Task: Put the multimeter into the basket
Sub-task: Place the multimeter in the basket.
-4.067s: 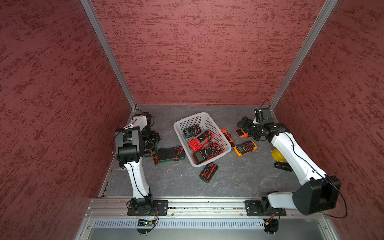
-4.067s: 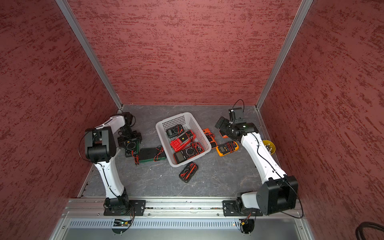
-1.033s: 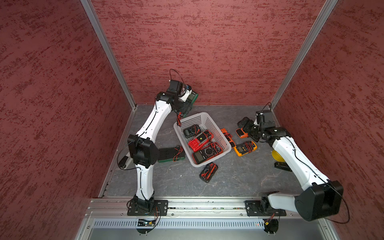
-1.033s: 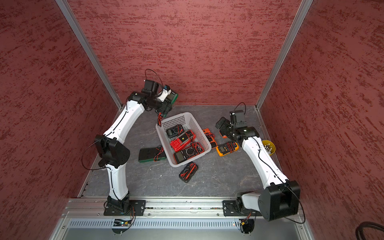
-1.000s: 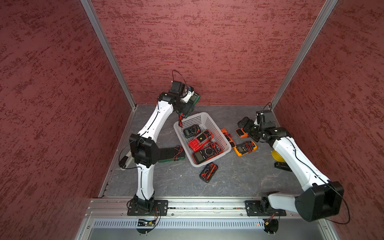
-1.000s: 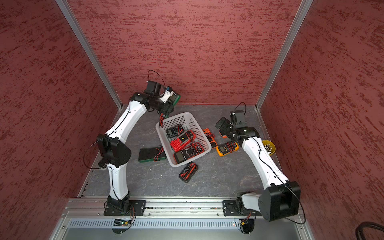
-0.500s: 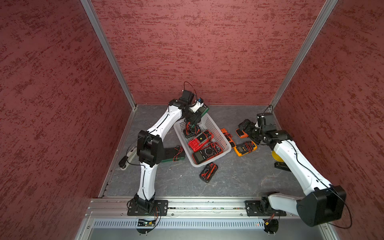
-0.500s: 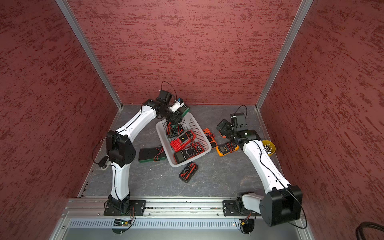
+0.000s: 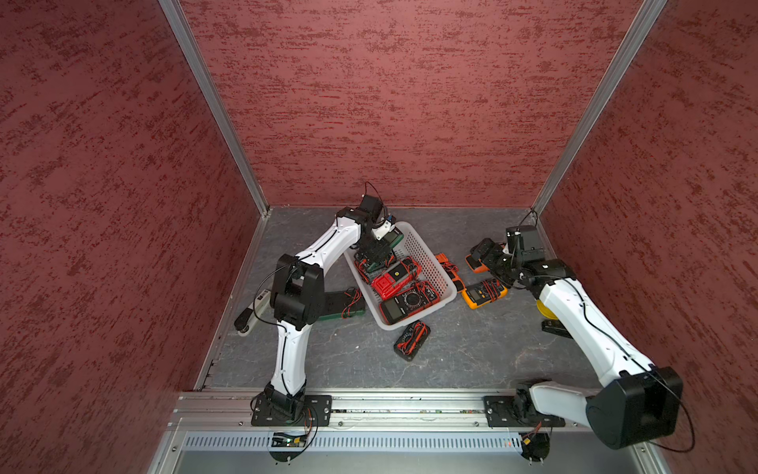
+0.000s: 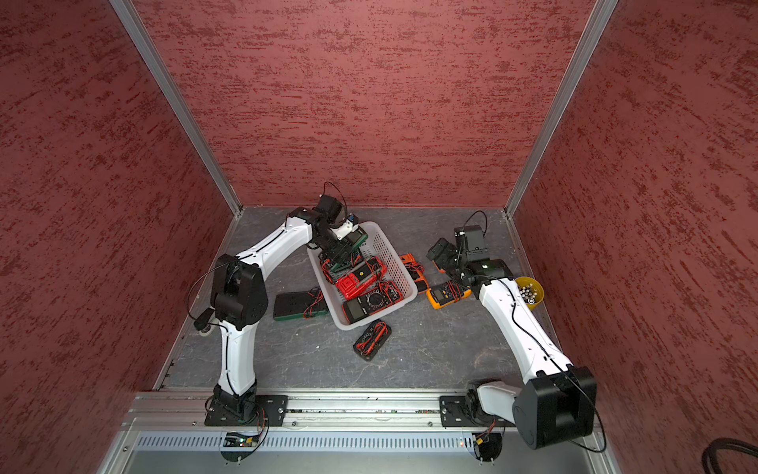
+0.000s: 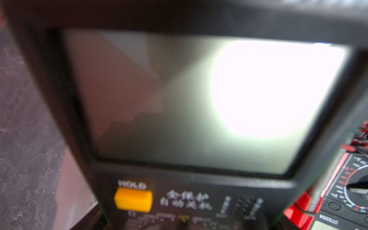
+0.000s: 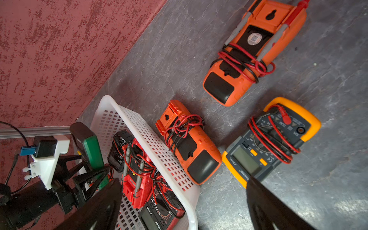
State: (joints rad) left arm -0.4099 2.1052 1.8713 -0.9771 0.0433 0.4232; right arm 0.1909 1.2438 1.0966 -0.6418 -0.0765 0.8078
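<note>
left wrist cam: basically all green multimeter [image 11: 189,99]; its screen fills the shot, blurry, with a big glare blob; the orange HOLD button below it is just readable; the left gripper [image 12: 91,176] can't be made out in there
top views: that gripper is a dark clump mixed up with red leads, so its jaws can't be told apart there
yellow cup [image 10: 529,292]: beside the right forearm; the bits inside are too small to name
left gripper: clamped on the green multimeter's lower half, as the right wrist view shows; jaws wide since the body is wide
green multimeter: tilted steeply at the far end of the basket [image 9: 430,248], screen end up by the rim; can't tell whether its low end touches anything
right gripper [image 12: 184,179]: spread wide, nothing between; hanging over the table right of the basket
basket: holds a red meter [image 9: 396,279], a black red-edged meter [image 9: 406,304] at the near end and a small dark meter [image 12: 119,151]
table: dark green meter [image 9: 340,303] left of the basket; black meter [image 9: 411,340] in front; orange meter [image 12: 191,147] just beside its right wall; yellow meter [image 12: 272,139] and second orange meter [image 12: 253,47] further right
</note>
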